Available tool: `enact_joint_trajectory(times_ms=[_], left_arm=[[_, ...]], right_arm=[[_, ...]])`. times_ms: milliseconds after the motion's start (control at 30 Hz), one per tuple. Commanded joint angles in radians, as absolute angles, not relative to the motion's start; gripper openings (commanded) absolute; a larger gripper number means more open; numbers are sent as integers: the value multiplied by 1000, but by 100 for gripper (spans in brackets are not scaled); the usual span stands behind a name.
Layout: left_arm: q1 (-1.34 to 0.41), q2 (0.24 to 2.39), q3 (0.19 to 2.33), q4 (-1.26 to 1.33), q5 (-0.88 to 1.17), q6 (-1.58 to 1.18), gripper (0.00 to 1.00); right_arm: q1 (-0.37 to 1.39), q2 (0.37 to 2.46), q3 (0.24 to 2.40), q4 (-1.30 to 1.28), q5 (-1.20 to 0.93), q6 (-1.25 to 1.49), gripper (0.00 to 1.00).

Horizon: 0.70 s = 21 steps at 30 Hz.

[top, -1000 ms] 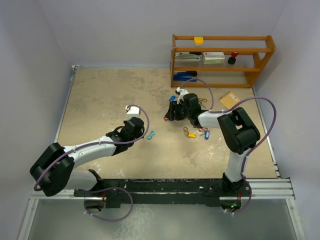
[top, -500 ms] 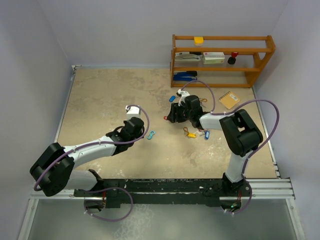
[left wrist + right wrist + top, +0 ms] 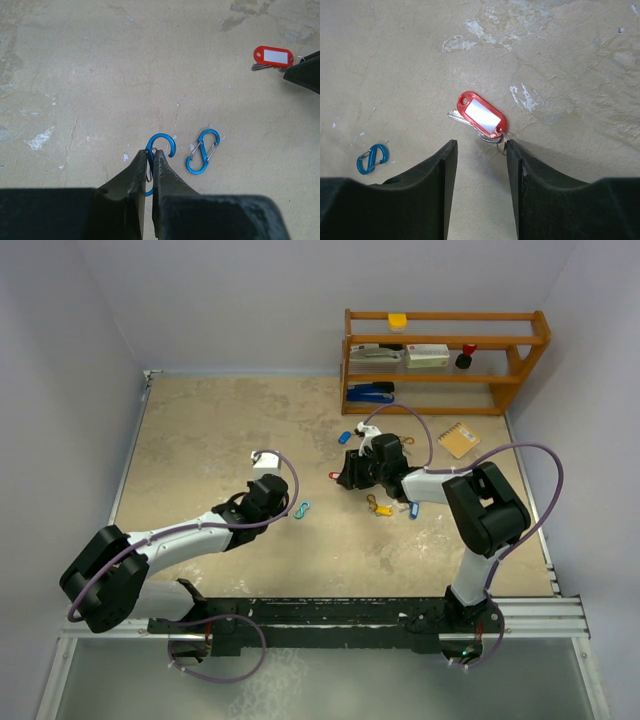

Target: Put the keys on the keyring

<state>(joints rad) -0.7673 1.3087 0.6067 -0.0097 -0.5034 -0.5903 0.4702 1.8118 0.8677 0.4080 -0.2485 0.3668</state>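
Though red-tagged, the key [image 3: 482, 116] seems silver.

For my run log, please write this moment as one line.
left jaws: shut on blue clip | right jaws: open, facing red-tagged key | spare blue clip: lying free | key on clip: not yet

red-tagged key [image 3: 482, 119], blue clip [image 3: 161, 135], mottled beige table [image 3: 75, 60]

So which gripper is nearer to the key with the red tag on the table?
Right. The right gripper stands open just short of the red-tagged key, whose ring lies by one fingertip. The left gripper is well off to the key's left, shut on a blue clip.
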Motion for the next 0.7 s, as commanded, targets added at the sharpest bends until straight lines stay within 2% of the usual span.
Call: enact_joint_trajectory(times_ms=[0,300,667], left_arm=[[-770,1293,606,20,-525,-590,0],[-769,1293,603,21,-527,-590,0],[-770,1298,603,25,-528,-589,0]], right_arm=[[469,1799,857,367,-207,375,46],[468,1812,868,356,-185,387,35],[466,1823,880,348,-162,392,12]])
